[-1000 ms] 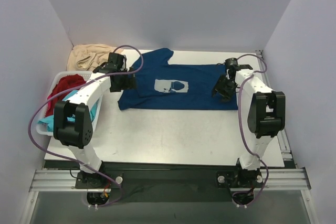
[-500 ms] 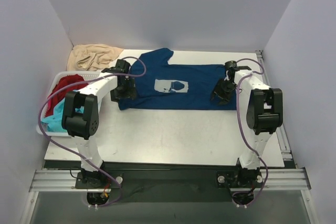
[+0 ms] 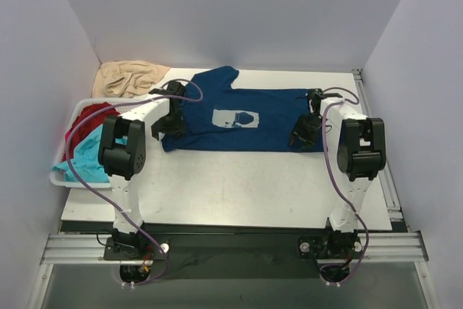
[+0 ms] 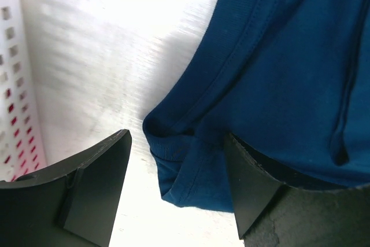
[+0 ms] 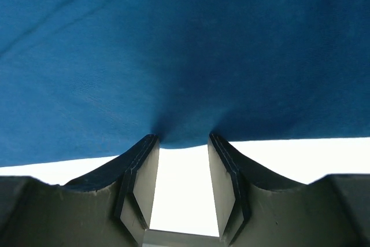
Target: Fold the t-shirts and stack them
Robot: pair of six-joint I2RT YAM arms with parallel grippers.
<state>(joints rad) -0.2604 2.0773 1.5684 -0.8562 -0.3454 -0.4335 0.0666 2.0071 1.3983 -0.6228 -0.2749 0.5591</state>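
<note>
Straddling the near edge of the navy t-shirt (image 3: 275, 124), both jaws stand released, table (image 3: 239, 179) alongside.

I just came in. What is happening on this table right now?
Two robot arms work on a navy t-shirt lying flat on the table. The left gripper is open around its near left corner; the right gripper is open further right along the near edge. Neither has lifted the cloth. A red shirt and a turquoise shirt lie in the white basket on the left.
</note>
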